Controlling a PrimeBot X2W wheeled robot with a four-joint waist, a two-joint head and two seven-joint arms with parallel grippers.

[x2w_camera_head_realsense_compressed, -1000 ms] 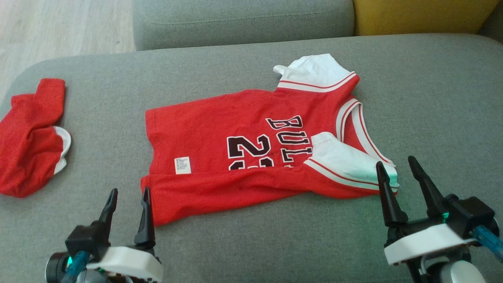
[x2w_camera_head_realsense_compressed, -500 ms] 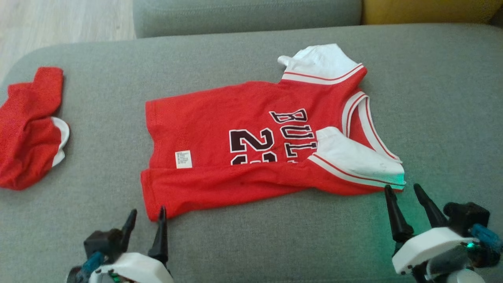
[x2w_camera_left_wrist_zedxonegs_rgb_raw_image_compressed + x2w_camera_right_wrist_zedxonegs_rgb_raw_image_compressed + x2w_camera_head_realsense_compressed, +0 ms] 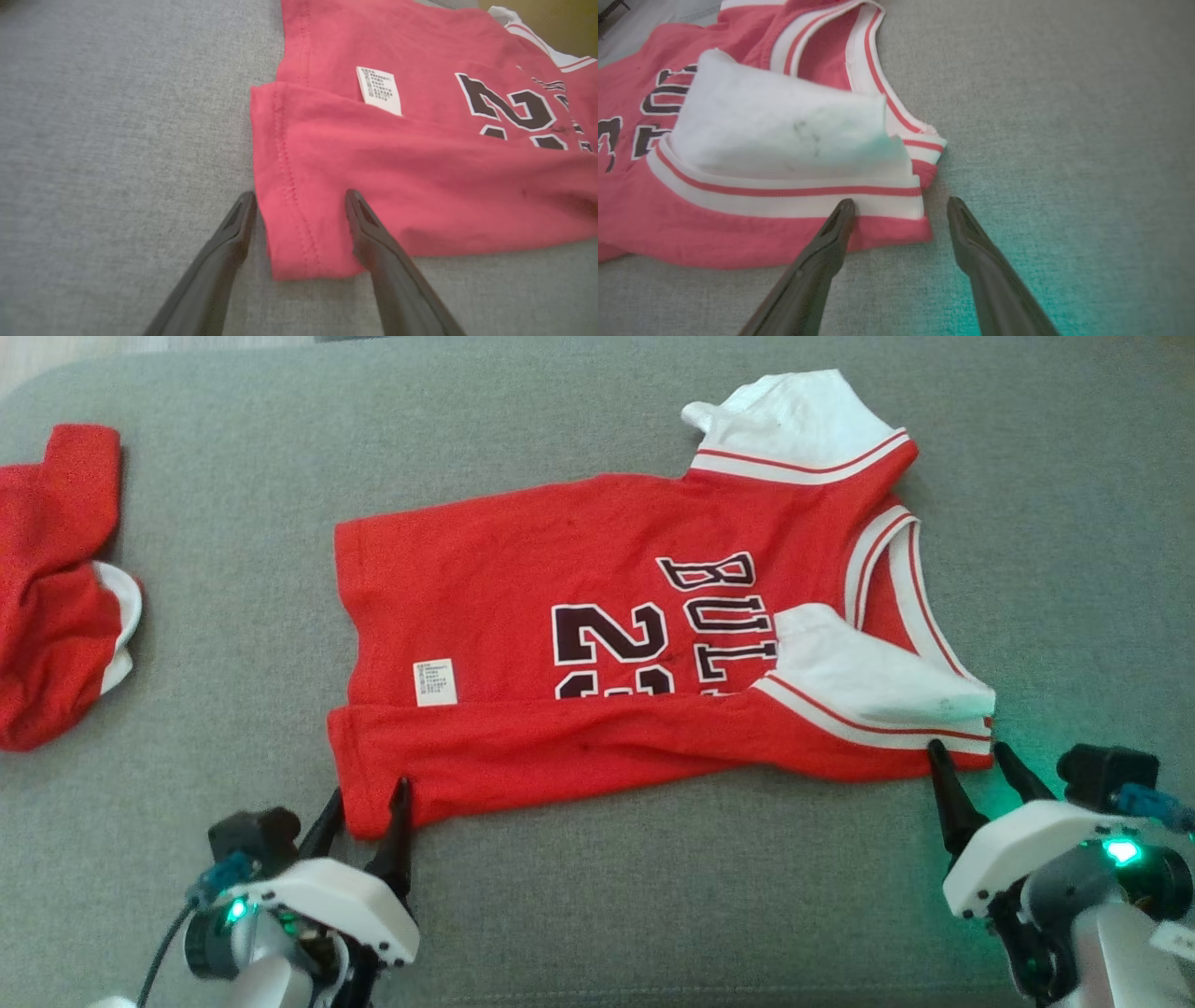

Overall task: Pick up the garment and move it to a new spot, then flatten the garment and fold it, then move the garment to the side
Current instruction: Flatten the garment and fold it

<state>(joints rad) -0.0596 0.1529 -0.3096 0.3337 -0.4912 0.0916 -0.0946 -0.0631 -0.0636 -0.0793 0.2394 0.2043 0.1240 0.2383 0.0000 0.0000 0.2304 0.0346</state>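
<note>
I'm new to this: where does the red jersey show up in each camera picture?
Head view: the red jersey lies across the middle, hem left, collar right.
Left wrist view: its hem corner, lower middle, between the fingers of the left hand.
Right wrist view: its white sleeve, upper left, its corner between the fingers of the right hand.
Shared landmark: the black lettering.

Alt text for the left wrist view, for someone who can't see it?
The left gripper, fingers open, straddles a hem corner of a red jersey lying on a grey cushion. A white care label and black numerals sit further along the fabric.
</note>
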